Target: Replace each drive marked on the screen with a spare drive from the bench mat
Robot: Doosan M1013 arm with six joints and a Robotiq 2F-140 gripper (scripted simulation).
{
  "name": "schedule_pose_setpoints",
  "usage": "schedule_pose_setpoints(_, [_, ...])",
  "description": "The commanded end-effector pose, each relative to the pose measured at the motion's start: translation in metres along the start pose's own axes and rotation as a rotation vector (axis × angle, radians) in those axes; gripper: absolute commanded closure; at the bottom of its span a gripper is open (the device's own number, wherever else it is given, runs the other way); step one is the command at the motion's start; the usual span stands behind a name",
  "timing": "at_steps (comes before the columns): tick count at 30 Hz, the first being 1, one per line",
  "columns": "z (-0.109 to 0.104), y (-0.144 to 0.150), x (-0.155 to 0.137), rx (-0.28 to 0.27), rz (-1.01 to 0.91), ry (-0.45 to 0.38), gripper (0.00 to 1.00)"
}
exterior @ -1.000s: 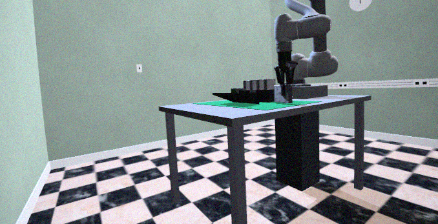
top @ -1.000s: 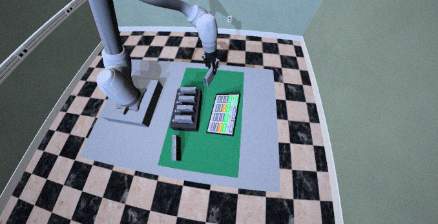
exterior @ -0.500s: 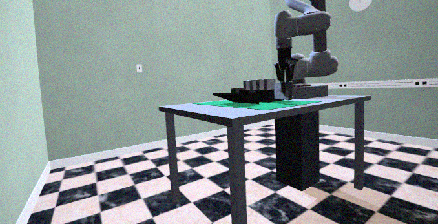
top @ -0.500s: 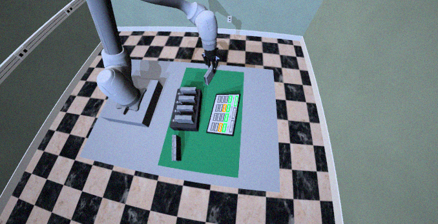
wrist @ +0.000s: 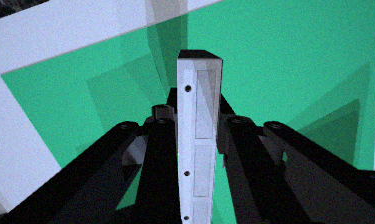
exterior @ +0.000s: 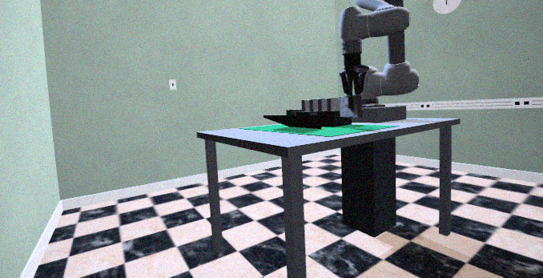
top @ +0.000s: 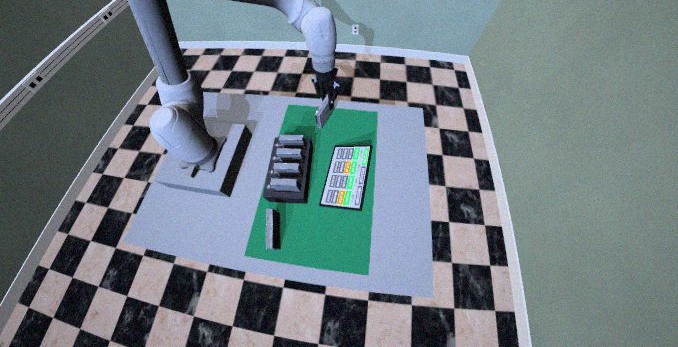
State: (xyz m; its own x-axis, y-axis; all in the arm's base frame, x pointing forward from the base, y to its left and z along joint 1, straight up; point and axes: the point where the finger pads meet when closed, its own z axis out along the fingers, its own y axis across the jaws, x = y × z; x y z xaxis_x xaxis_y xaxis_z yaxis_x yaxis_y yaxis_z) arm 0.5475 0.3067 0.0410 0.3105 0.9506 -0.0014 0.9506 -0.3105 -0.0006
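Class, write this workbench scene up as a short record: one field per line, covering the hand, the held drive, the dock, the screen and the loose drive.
Hand: shut on a drive, above the mat
Held drive: lifted, between the fingers
Dock: on the green mat, four drives standing in it
Screen: four rows of marks, two orange, the rest green or grey
Loose drive: on the mat, near one end of the dock

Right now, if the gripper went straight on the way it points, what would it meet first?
Likely the green mat, met by the drive in its fingers; exact height is unclear.
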Motion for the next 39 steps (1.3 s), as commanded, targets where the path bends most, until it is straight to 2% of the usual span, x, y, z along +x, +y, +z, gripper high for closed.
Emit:
schedule_pose_setpoints(1, [-0.007, 0.000, 0.000, -0.001, 0.000, 0.001, 0.90])
schedule_pose_setpoints(9, [-0.032, 0.000, 0.000, -0.001, 0.000, 0.001, 0.90])
schedule_pose_setpoints(11, [-0.032, 0.000, 0.000, -0.001, 0.000, 0.001, 0.90])
schedule_pose_setpoints(26, [-0.082, 0.000, 0.000, -0.001, 0.000, 0.001, 0.90])
schedule_pose_setpoints(28, [-0.082, 0.000, 0.000, -0.001, 0.000, 0.001, 0.90])
schedule_pose_setpoints(39, [-0.115, 0.000, 0.000, -0.001, 0.000, 0.001, 0.90])
